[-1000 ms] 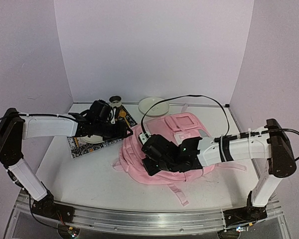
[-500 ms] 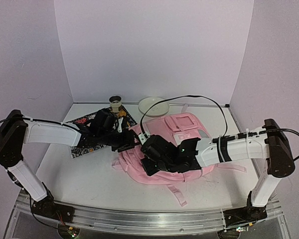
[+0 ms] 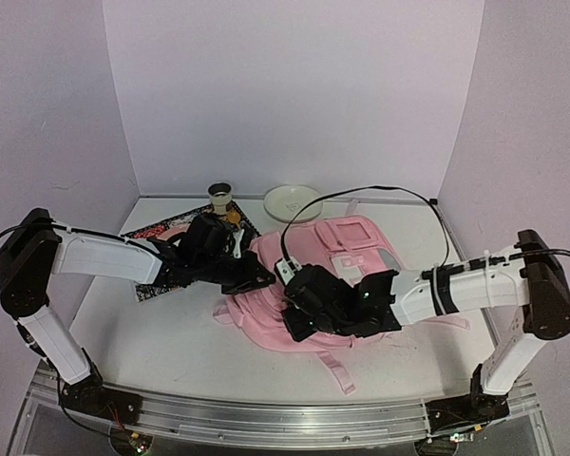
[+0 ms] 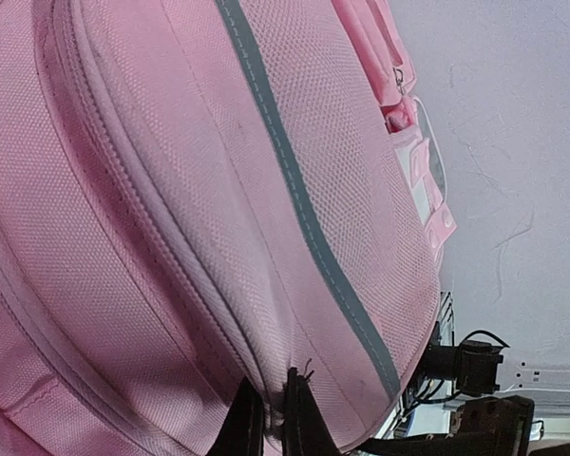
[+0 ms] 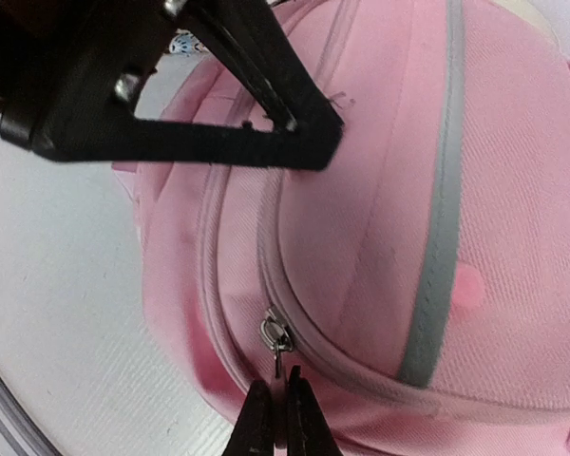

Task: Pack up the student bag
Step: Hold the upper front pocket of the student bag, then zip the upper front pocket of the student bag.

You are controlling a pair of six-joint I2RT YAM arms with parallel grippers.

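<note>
The student bag (image 3: 347, 252) is a pink backpack with grey trim, lying flat in the middle of the table. My left gripper (image 3: 265, 278) is at its left edge, shut on a fold of the bag's fabric (image 4: 266, 361) beside a zip seam. In the right wrist view its black fingers (image 5: 299, 119) show pressed into the bag (image 5: 380, 218). My right gripper (image 5: 281, 397) is shut on the thin metal zipper pull (image 5: 279, 356) that hangs from the slider (image 5: 275, 332) on the bag's near-left side. Seen from above, that gripper (image 3: 293, 325) lies low against the bag.
A patterned mat (image 3: 157, 281) lies at the left, partly under my left arm. A small cup (image 3: 220, 196) and a white plate (image 3: 293, 201) stand by the back wall. A pink strap (image 3: 340, 372) trails toward the front edge.
My left gripper has moved right from the mat to the bag's left edge and shut on its fabric. My right arm has shifted slightly right, still holding the zipper pull.
</note>
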